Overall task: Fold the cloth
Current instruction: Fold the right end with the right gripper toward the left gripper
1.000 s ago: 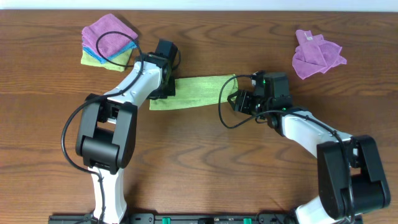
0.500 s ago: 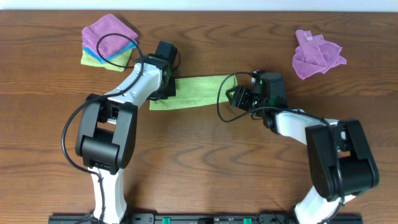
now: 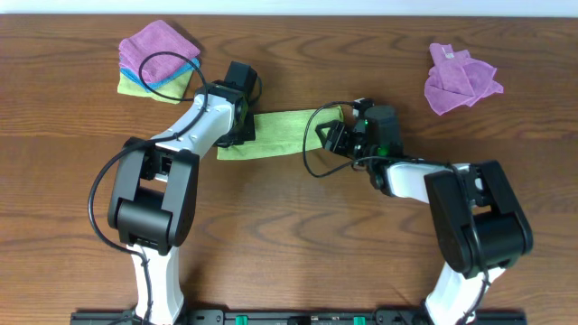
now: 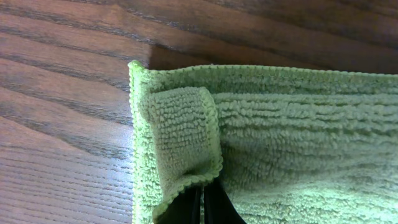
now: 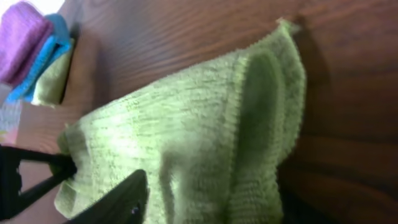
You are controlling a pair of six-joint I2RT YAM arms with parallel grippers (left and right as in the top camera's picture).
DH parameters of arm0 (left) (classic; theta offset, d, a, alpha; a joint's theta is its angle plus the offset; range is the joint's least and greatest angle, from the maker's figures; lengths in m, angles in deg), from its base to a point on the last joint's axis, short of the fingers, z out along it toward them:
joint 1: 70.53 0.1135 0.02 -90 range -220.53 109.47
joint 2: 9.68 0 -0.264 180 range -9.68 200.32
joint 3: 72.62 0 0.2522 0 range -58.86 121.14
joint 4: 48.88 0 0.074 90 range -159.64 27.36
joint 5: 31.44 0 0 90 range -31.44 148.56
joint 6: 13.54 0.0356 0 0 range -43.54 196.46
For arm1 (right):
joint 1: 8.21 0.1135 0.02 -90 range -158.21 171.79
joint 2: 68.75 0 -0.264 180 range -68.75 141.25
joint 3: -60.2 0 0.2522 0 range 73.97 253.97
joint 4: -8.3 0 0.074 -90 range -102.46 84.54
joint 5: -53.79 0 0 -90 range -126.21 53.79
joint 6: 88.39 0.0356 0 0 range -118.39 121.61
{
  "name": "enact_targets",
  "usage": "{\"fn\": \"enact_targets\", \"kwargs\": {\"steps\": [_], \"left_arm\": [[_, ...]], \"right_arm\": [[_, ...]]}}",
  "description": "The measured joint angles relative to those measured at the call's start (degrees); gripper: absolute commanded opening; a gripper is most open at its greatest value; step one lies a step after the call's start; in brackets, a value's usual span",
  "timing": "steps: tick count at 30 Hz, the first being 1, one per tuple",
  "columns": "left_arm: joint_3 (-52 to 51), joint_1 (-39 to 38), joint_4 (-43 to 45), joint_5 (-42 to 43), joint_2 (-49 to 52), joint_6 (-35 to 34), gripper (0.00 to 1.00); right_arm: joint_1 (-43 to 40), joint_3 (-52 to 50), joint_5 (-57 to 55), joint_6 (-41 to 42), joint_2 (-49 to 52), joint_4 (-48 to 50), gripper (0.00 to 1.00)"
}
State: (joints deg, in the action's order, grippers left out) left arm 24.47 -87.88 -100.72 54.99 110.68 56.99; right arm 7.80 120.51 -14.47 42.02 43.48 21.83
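The right arm is swinging in leftward from where it sat a second ago, and the right gripper point(image 3: 328, 135) is now crowding the right end of the cloth point(image 3: 284, 131). The left arm is holding its spot. The cloth is lying as a long lime-green strip across the upper middle of the table point(image 3: 289, 244), stretched between the two grippers. The left gripper point(image 4: 202, 204) is pinching the strip's left end, jaws pressed together, with a flap of cloth curling over them. In the right wrist view, the fingers point(image 5: 121, 199) are standing apart with the bunched end between them; I cannot tell whether they are gripping it. A stack of cloths point(image 3: 158, 54) is sitting at the far left, and a crumpled purple cloth point(image 3: 461, 77) at the far right.
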Motion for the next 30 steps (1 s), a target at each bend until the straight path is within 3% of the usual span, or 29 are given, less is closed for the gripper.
{"fn": "enact_targets", "kwargs": {"steps": [3,4,9,15,30], "left_arm": [[0.0,0.0,0.0,0.02,0.0,-0.02,0.06],[0.0,0.0,0.0,0.02,0.0,-0.02,0.06],[-0.02,0.0,-0.07,0.22,-0.02,-0.02,0.06],[-0.02,0.0,-0.07,0.42,-0.02,0.0,0.06],[-0.07,0.0,0.04,0.61,-0.04,-0.02,0.06]], "right_arm": [[0.0,-0.24,-1.53,0.26,1.38,3.15,0.03],[0.0,-0.28,-1.88,0.22,1.88,5.01,0.01],[0.09,-0.33,-1.01,0.13,2.12,11.47,0.01],[0.9,-0.33,2.29,0.13,0.35,11.58,0.01],[14.86,2.14,0.7,-0.39,-4.37,9.7,0.01]]}}
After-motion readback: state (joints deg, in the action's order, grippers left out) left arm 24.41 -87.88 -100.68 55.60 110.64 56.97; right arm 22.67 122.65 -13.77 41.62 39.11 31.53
